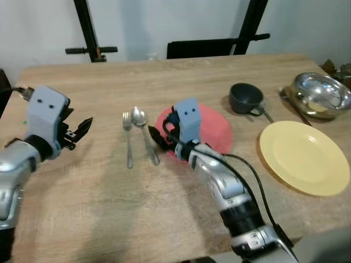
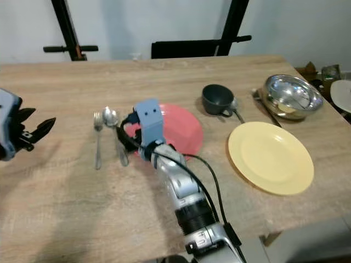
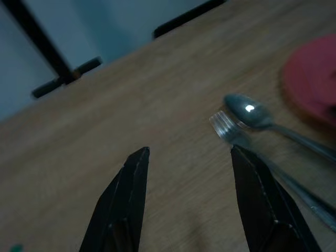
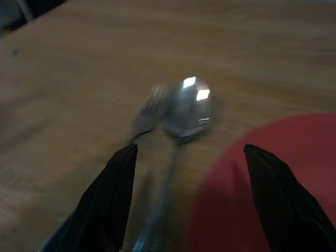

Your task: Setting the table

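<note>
Wooden table (image 1: 109, 219) before a pale wall: a fork (image 1: 128, 137) and spoon (image 1: 143, 134) lie side by side just left of the red plate (image 1: 219, 131), so one setting looks largely laid, while the yellow plate (image 1: 304, 156), dark cup (image 1: 245, 97) and steel bowl (image 1: 321, 94) at the right appear unsorted. The right gripper (image 1: 156, 137), jaws apart, sits beside the spoon handle; the left gripper (image 1: 79, 130), jaws apart, hovers at left holding nothing. No writing is legible.

Wooden table (image 1: 82, 203) carries fork (image 1: 128, 137), spoon (image 1: 143, 131), red plate (image 1: 216, 129), dark cup (image 1: 245, 97), yellow plate (image 1: 304, 158), steel bowl (image 1: 322, 94).
</note>
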